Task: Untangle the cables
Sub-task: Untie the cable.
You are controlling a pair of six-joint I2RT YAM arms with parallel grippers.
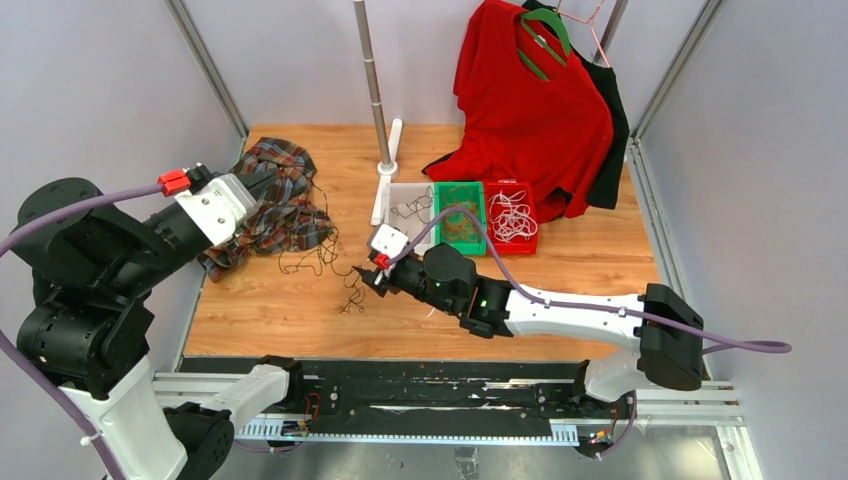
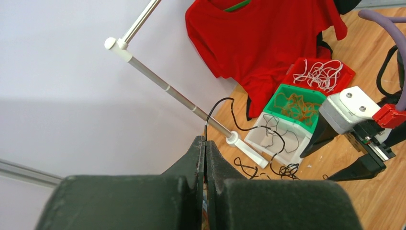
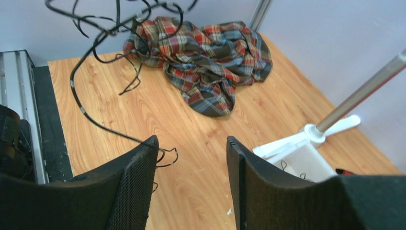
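At the near side, the left fingers (image 2: 203, 151) are pressed tight together, pinching a strand of the black cable (image 2: 286, 170) that rises from their tips. The strand arcs over and drops to a loose knot of loops hanging above the wooden worktop (image 3: 158, 110). Seen from the right wrist, part of this cable hangs in the air as a tangle above the wood, and one long strand runs down to the right fingers. The right fingers (image 3: 139, 177) stand partly open well above the worktop with nothing between them. The strand's curled end lies right beside the tip of one finger, though whether they touch cannot be told. Farther left lies a crumpled plaid cloth (image 3: 206, 62), with the left arm raised over it in the overhead view. Beyond the knot, three small bins sit side by side. A clear bin (image 2: 270, 149) has a bit of dark wire in it, a green bin (image 1: 463, 250) holds the orange-brown cables (image 2: 297, 105), and a red bin (image 1: 512, 249) holds the white cables (image 2: 323, 74). Just left of the clear bin, a metal pole (image 1: 372, 80) stands on a white base (image 1: 385, 185). At the far edge hangs a red shirt (image 1: 530, 110), its hem draped on the worktop behind the bins, with a black garment (image 1: 612, 140) behind it.
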